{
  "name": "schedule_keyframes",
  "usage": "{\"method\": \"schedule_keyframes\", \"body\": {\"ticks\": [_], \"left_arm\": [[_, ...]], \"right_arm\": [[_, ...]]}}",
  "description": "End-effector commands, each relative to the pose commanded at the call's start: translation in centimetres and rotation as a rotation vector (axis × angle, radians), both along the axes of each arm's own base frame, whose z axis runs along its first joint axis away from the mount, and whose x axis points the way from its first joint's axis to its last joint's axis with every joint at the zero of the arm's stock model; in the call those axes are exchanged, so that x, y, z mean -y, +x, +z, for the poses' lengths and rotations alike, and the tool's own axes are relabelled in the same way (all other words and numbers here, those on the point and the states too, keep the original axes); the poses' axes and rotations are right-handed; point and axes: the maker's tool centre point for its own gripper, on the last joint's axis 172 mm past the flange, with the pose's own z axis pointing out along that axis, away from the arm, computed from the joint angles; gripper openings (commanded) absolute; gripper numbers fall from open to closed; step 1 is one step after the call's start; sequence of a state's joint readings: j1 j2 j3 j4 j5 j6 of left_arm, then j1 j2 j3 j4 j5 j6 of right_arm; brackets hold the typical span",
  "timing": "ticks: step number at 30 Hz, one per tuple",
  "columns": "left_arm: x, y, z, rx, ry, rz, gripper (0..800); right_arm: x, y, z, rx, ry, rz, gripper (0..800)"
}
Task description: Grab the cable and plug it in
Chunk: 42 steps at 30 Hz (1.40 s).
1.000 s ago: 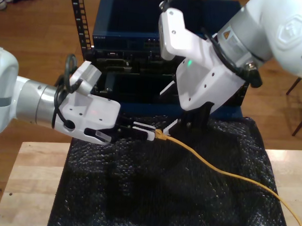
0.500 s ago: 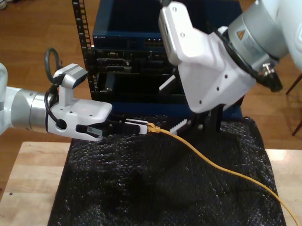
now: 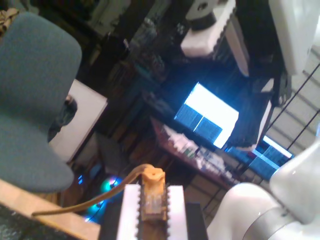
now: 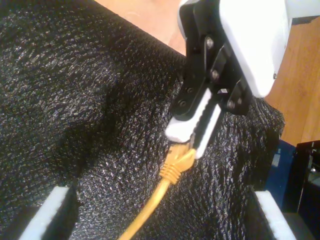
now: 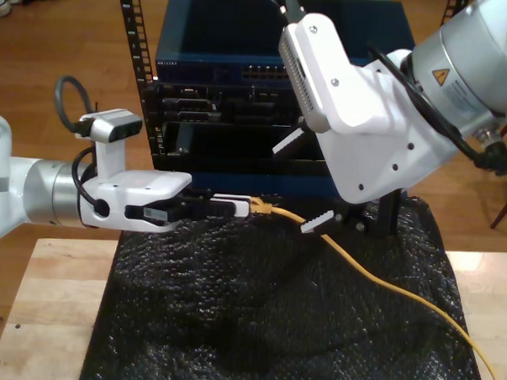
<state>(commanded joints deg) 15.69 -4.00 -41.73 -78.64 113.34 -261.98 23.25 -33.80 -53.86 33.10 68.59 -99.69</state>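
Yellow-orange network cable (image 5: 376,278) has its plug end pinched between the jaws of my first gripper (image 5: 240,207), which reaches in from the exterior view's left. From there it trails right and nearer over the black bubble-wrap mat (image 5: 231,324). My second gripper (image 5: 353,221) hangs just right, jaws apart.

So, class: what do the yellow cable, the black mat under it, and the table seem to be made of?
The cable: a flexible plastic jacket, smooth and slightly glossy; it bends in a loose curve. The mat: probably black bubble wrap or textured foam; its dimpled surface glints. The table: pale wood with visible grain, matte.
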Motion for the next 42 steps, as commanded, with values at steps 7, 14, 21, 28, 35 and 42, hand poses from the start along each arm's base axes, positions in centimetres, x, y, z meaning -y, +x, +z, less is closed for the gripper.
{"method": "schedule_keyframes", "body": {"ticks": [7, 14, 21, 28, 35, 42], "left_arm": [[-0.5, 0.1, 0.5, -0.042, -0.045, -0.005, 5], [-0.7, -0.1, 1.8, -0.072, -0.145, -0.023, 14], [-1.1, -0.6, 2.8, -0.121, -0.221, -0.063, 14], [-1.2, -0.8, 2.8, -0.136, -0.243, -0.078, 14], [-1.4, -1.4, 3.3, -0.153, -0.275, -0.106, 14], [-1.6, -2.0, 3.6, -0.162, -0.297, -0.125, 14]], "right_arm": [[0.4, -0.2, 1.1, 0.092, 0.051, -0.012, 781], [0.3, -0.3, 1.7, 0.120, 0.061, -0.012, 782], [-0.1, 0.7, 1.2, 0.157, 0.072, -0.035, 783], [-1.2, -0.1, 1.4, 0.162, 0.078, -0.004, 781], [-2.0, -0.7, 1.7, 0.173, 0.086, 0.015, 774], [-3.0, -0.3, 1.9, 0.215, 0.104, 0.013, 773]]}}
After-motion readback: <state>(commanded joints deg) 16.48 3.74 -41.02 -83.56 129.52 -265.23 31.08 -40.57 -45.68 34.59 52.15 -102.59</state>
